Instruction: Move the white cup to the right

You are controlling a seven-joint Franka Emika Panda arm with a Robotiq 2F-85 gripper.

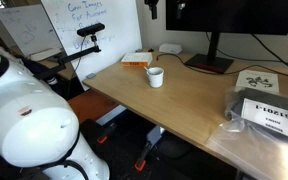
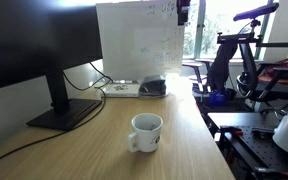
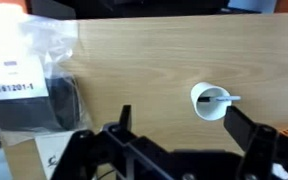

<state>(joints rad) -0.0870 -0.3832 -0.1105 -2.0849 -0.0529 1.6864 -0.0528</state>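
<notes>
The white cup (image 1: 155, 77) stands upright on the wooden desk (image 1: 184, 100), near its middle. It also shows in an exterior view (image 2: 146, 133), its handle to the left. In the wrist view the cup (image 3: 211, 101) is seen from above, with a thin grey stick with a dark end inside it, leaning on its rim. My gripper (image 3: 184, 125) is open and empty, high above the desk. The cup sits below, close to one finger. A dark part at the top of both exterior views (image 1: 154, 8) (image 2: 184, 10) may be the gripper.
A black monitor (image 1: 224, 30) (image 2: 34, 50) stands at the desk's back. A clear plastic bag with a dark item (image 1: 269, 115) (image 3: 29, 80) lies at one end. A flat white object with an orange item (image 1: 137, 59) and a whiteboard (image 1: 89, 25) stand at the other.
</notes>
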